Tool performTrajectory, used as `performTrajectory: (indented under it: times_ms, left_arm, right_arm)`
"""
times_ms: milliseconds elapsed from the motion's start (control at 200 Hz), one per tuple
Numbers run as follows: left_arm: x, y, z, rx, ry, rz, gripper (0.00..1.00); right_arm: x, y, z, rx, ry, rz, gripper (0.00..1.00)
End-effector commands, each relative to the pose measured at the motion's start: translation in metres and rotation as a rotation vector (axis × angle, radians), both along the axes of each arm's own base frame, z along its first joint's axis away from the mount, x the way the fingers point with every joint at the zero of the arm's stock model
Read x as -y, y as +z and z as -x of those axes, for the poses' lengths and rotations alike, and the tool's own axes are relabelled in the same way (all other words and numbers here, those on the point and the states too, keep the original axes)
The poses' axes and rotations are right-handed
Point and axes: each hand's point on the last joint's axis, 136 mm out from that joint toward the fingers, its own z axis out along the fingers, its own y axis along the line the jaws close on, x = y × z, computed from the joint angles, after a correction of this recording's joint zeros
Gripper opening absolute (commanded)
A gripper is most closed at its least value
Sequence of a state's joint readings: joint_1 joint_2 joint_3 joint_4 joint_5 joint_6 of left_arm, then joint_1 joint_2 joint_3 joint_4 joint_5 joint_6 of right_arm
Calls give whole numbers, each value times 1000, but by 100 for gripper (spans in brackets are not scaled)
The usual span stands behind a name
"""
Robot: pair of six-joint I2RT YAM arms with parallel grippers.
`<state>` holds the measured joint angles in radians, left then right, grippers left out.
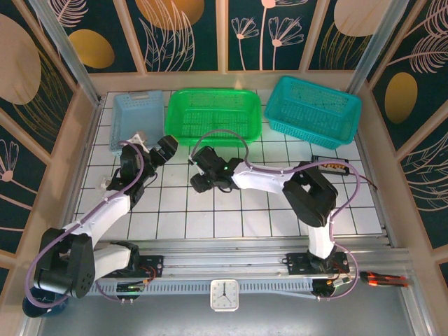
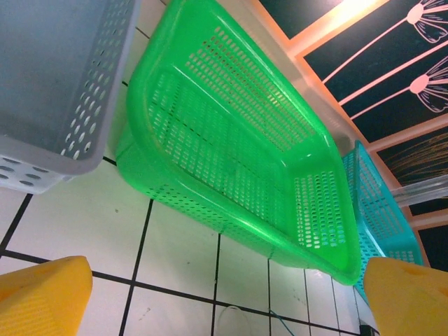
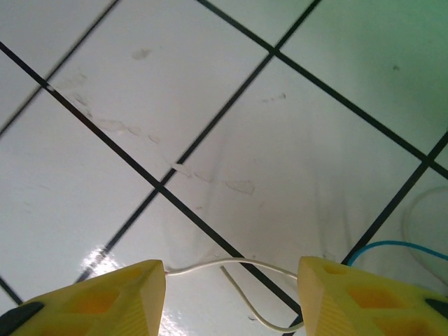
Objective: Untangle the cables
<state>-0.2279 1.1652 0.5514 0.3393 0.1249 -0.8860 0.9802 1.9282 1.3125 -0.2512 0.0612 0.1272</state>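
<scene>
Your right tool (image 3: 231, 271), part open, hovers just over the white cable (image 3: 224, 261), which lies on the bench (image 3: 105, 175) running tip to tip across the gap, so you'd likely rotate before pinching.

The white, black-lined worktop (image 1: 210, 213) is smooth and glossy, catching glare and showing faint dull smears near the right tool (image 3: 231, 273); that tool's fingers (image 3: 105, 297) are matt yellow plastic, finely textured; the left tool (image 2: 227, 287) has fingers (image 2: 42, 297) of the same matt yellow plastic; the thin white cable (image 3: 231, 262) and thin blue-green cable (image 3: 392, 243) have smooth sheaths; the green perforated basket (image 2: 210, 199) is shiny, slightly translucent moulded plastic; the pale blue perforated basket (image 2: 63, 84) looks a duller, satin plastic; the teal perforated basket (image 2: 381, 210) is glossy plastic; the long rail (image 1: 231, 246) at the worktop's near edge is brushed bare metal.
</scene>
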Motion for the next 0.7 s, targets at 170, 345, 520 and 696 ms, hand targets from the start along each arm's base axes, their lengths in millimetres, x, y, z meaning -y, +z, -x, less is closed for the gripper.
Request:
performTrajectory:
  times_ms: [170,345,520,696]
  left_arm:
    - [-12,2,2,8,39,14,99]
    - [-11,-5,3,1,32,35,99]
    - [-10,-11,3,-9,30,46,99]
    - [-9,-12,1,-7,25,47,99]
  right_arm:
    - [5,-11,-6,30,0,72,54]
    - [4,-20,-7,21,4,83,54]
    - [2,-23,-9,25,5,85,51]
    - [-2,-21,-14,34,6,86,31]
